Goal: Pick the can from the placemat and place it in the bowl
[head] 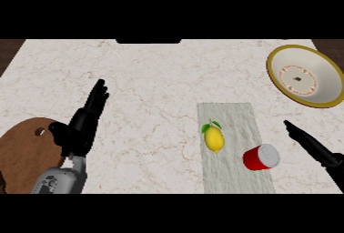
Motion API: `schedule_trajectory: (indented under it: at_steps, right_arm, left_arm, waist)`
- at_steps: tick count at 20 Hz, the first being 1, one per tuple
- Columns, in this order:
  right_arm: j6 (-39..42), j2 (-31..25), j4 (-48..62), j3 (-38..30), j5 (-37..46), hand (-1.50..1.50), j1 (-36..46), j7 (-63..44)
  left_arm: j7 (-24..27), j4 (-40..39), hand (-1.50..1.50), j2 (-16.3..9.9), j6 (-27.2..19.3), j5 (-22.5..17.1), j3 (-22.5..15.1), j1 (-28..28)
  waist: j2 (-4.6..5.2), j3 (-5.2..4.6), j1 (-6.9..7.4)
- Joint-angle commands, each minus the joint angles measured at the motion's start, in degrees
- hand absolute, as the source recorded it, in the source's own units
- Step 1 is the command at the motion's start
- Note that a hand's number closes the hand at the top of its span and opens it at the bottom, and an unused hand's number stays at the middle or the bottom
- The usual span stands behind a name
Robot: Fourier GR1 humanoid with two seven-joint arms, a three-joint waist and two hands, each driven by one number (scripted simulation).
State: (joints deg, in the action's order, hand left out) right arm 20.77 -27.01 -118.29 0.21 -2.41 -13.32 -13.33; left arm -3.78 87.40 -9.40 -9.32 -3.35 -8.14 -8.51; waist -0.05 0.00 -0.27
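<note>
A red can (261, 157) with a pale lid stands on the right side of a grey placemat (234, 116). The bowl (306, 77), cream with a gold rim, sits at the counter's far right. My right hand (312, 145) comes in from the lower right with straight fingers, just right of the can and apart from it. My left hand (86, 119) rests open at the left with its fingers pointing up, far from the can.
A yellow lemon (214, 138) with a green leaf lies on the placemat left of the can. A round brown wooden board (27, 152) lies at the lower left, partly under my left forearm. The counter is pale marble.
</note>
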Motion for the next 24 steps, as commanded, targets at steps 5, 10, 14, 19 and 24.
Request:
schedule_trajectory:
  at_steps: [5,10,14,19,24]
  right_arm:
    - [3.1,6.0,5.2,0.9,2.4,-1.50,1.3,-0.8]
    - [2.8,10.2,8.2,0.1,5.0,-1.50,2.0,2.4]
    - [3.7,11.8,14.4,0.9,9.1,-1.50,2.6,8.2]
    - [1.9,12.2,17.3,0.5,14.6,-1.50,4.3,9.1]
    - [-1.9,12.4,23.2,1.1,22.1,-1.50,9.8,8.2]
  left_arm:
    - [-0.5,3.0,0.00,2.3,-0.4,2.9,-0.1,2.5]
    - [0.1,0.3,0.00,2.1,2.0,2.6,2.9,0.5]
    - [0.0,1.8,0.00,3.2,2.4,3.5,2.1,2.2]
    - [0.9,-5.0,0.00,3.8,2.8,3.9,5.0,-4.1]
    - [-0.7,-2.2,0.00,3.1,4.1,3.3,5.0,-2.2]
  waist:
    - [0.01,0.00,0.26]
    - [0.03,0.00,0.16]
    - [0.04,0.00,0.22]
    - [0.09,0.00,0.09]
    - [0.11,0.00,0.38]
